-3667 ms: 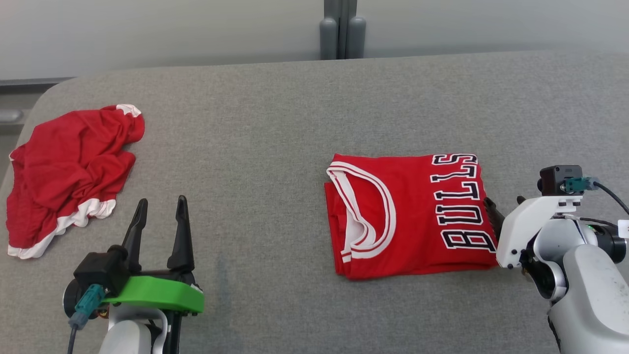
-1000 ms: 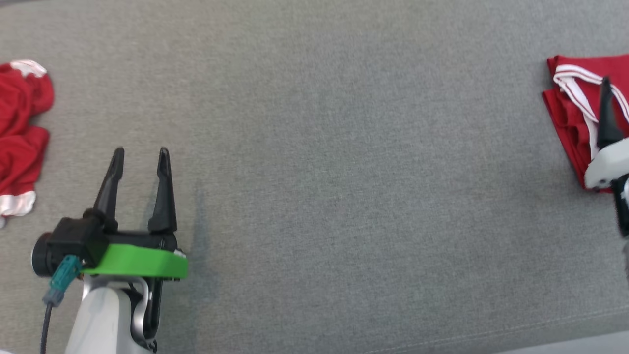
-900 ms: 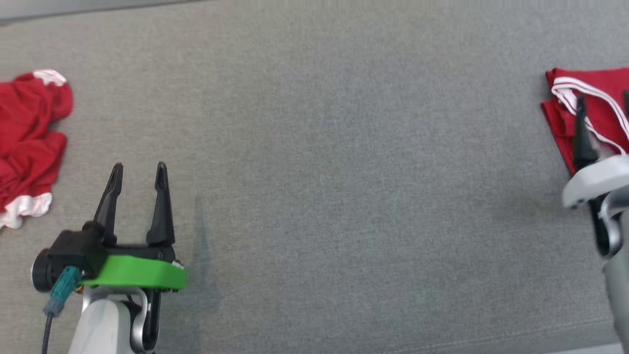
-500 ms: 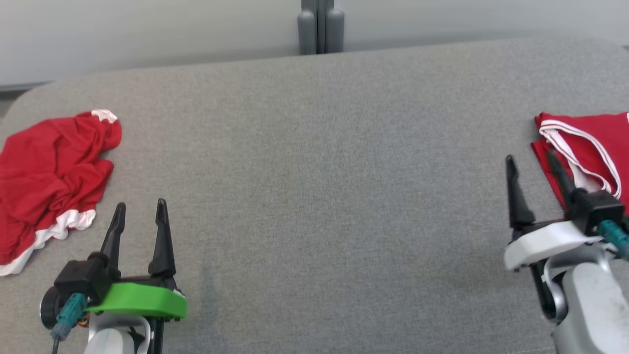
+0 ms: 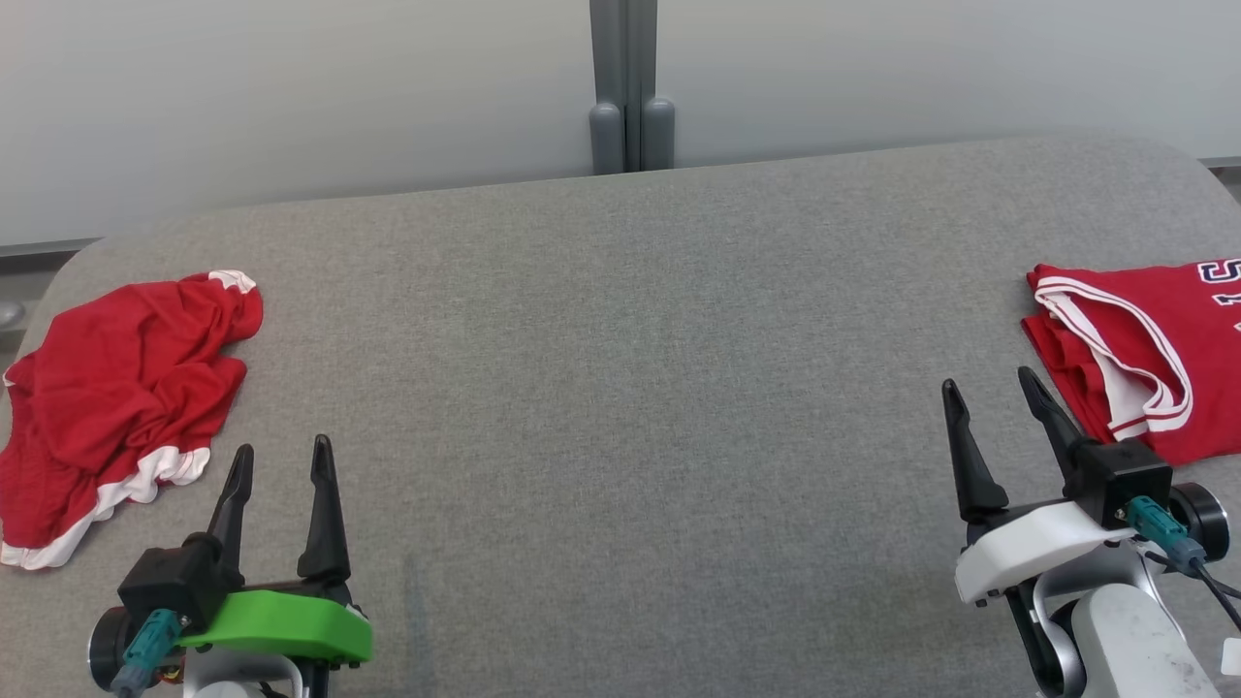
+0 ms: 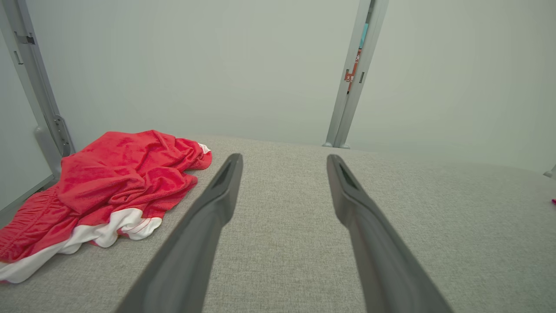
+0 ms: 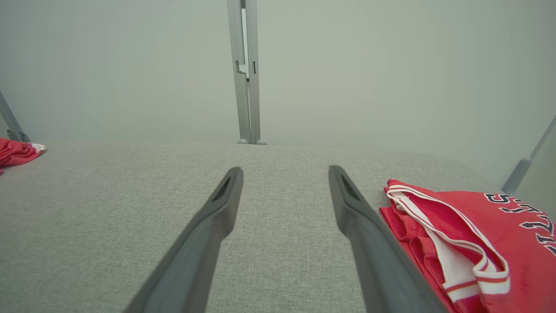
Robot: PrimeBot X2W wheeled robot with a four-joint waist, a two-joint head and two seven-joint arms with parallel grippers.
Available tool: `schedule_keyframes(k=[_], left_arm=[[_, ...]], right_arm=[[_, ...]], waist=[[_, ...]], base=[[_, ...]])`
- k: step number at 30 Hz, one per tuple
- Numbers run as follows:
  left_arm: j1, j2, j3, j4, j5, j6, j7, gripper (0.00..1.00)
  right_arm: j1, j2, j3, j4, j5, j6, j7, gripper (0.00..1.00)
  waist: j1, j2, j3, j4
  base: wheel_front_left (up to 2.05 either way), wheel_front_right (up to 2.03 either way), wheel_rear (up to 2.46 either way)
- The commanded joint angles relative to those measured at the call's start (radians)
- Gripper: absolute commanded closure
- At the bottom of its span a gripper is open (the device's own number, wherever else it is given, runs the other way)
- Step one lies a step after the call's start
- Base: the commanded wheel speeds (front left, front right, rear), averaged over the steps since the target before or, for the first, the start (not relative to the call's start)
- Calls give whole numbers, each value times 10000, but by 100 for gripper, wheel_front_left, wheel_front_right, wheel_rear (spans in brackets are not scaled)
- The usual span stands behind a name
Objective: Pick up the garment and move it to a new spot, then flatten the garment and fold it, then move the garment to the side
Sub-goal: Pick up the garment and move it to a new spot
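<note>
Since the red garment (image 5: 116, 397) is a loose, crumpled heap of thin knit, expect it to be light, limp and floppy, with no stiffness; it'll drape and trail instead of moving as one piece. It lies well left of the grey post (image 5: 630, 97), nearer the robot than the post, on the bench (image 5: 620, 388). Best hold is probably the white hem band on its near edge, or the gathered waistband end seen from the left wrist. Those edges are thicker, so there's more to bite on. A pinch mid-heap would likely take several layers and lift a lump. The bench cover is a coarse grey weave, rounded at the corners and probably grippy, so lift clear rather than drag. The jersey (image 5: 1144, 359) lies well right of the post: a flat folded rectangle, red, with white-striped trim and dark block letters, partly cut off by the frame edge. It looks folded and set aside. Left pincer (image 5: 281, 446): fingers apart, nothing between them, left of the post and just right of the garment, not touching it. Right pincer (image 5: 987, 380): fingers apart, empty, right of the post and just beside the jersey's folded edge. The fingers are long, dark, tapered and smooth, so take a deep bite or thin cloth may slip.
</note>
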State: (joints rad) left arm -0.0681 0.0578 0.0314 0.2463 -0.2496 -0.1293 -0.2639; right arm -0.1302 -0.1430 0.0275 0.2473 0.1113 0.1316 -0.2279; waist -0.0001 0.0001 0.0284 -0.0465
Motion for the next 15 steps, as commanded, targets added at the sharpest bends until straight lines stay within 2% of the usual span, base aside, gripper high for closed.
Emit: schedule_keyframes(k=[1, 9, 15], left_arm=[[97, 18, -4, 23, 38, -14, -1, 0], [-38, 84, -78, 61, 96, -14, -1, 0], [-103, 109, -100, 114, 55, -14, -1, 0]], right_arm=[[83, 7, 4, -60, -56, -19, 28, 0], [146, 38, 32, -190, -228, -19, 33, 0], [241, 56, 13, -201, -289, -19, 57, 0]], waist=[[1, -1, -14, 19], [1, -1, -3, 119], [1, -1, 11, 552]], base=[[0, 0, 0], [0, 0, 0], [0, 0, 0]])
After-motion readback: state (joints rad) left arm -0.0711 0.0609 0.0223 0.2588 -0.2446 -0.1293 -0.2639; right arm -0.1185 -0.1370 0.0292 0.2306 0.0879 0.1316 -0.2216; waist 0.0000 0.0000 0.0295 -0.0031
